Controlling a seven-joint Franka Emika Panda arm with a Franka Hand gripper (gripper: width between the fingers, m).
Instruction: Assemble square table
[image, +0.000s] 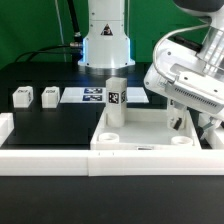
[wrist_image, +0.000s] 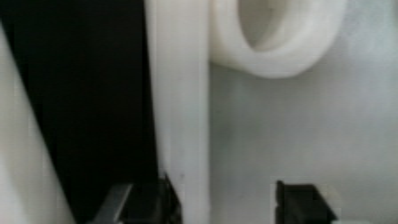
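Note:
The square table's white slab (image: 140, 128) lies ribs-up against the front wall. One tagged leg block (image: 113, 95) stands upright on its far-left part. Two more leg blocks (image: 20, 96) (image: 50, 95) lie on the black table at the exterior view's left; a fourth is not visible. My gripper (image: 188, 122) hangs low over the slab's right side, its fingertips showing below the hand there. In the wrist view the gripper (wrist_image: 222, 202) is open. Its dark fingers (wrist_image: 299, 202) straddle a raised white wall of the slab (wrist_image: 178, 100), beside a round corner boss (wrist_image: 267, 45).
The marker board (image: 92, 96) lies flat behind the slab, near the robot base (image: 106, 45). The long low white border wall (image: 60, 160) runs along the front and turns up at the left (image: 6, 125).

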